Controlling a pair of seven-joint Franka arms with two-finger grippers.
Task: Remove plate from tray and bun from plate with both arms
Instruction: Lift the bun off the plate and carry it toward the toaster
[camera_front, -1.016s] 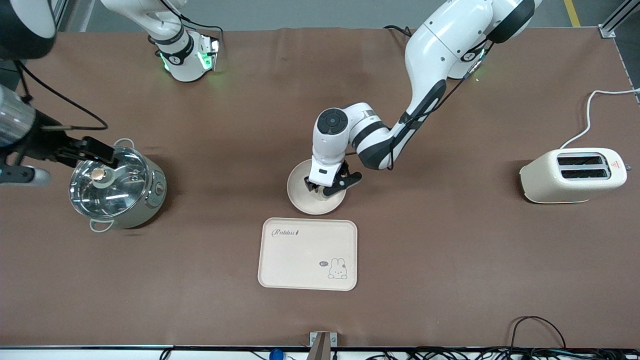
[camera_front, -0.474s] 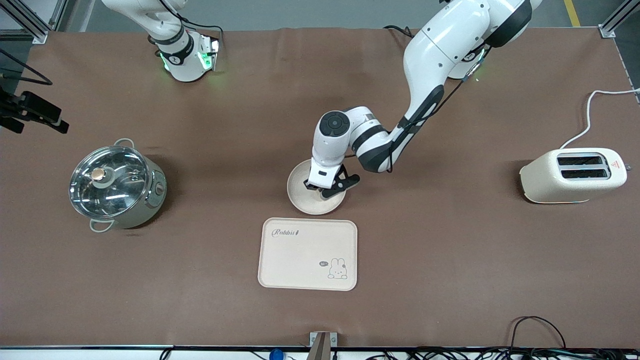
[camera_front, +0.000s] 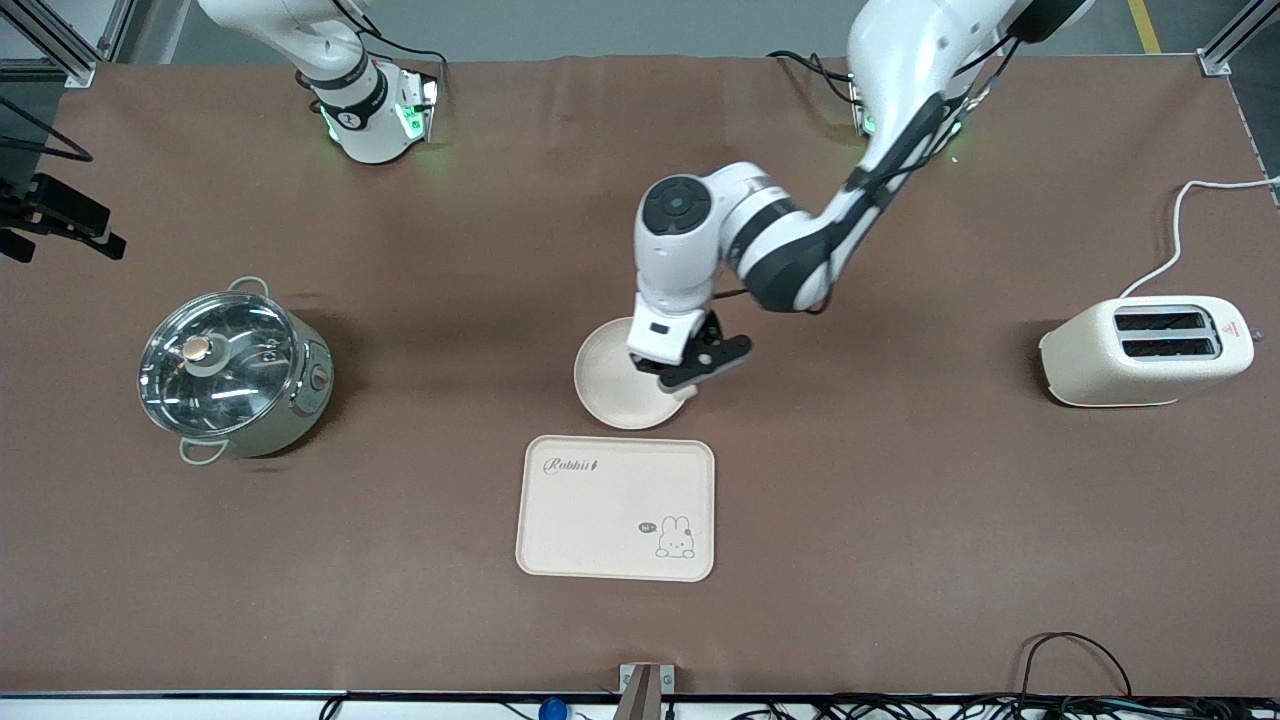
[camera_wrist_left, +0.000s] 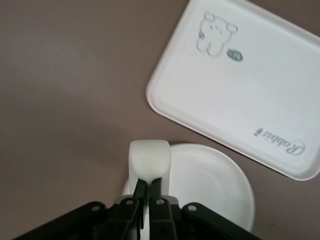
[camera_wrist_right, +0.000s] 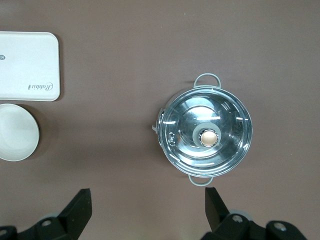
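Since the earlier frames, the left gripper (camera_front: 668, 378) has been lifted slightly above the plate (camera_front: 608, 385) and its fingers have been closed on the bun (camera_wrist_left: 150, 157), which is now held just over the plate's edge. The plate is seen resting on the brown table, just beside the tray (camera_front: 615, 508) and farther from the front camera than it, so the plate is judged still in place. The right gripper (camera_wrist_right: 145, 210) is held with its fingers spread wide and empty, high above the table near the lidded pot (camera_wrist_right: 206, 136), where that arm waits. Only the bun's end appears pinched, so it could be squashed or slip out during the carry and drop onto the plate again. A toaster (camera_front: 1146, 350) stands toward the left arm's end of the table.
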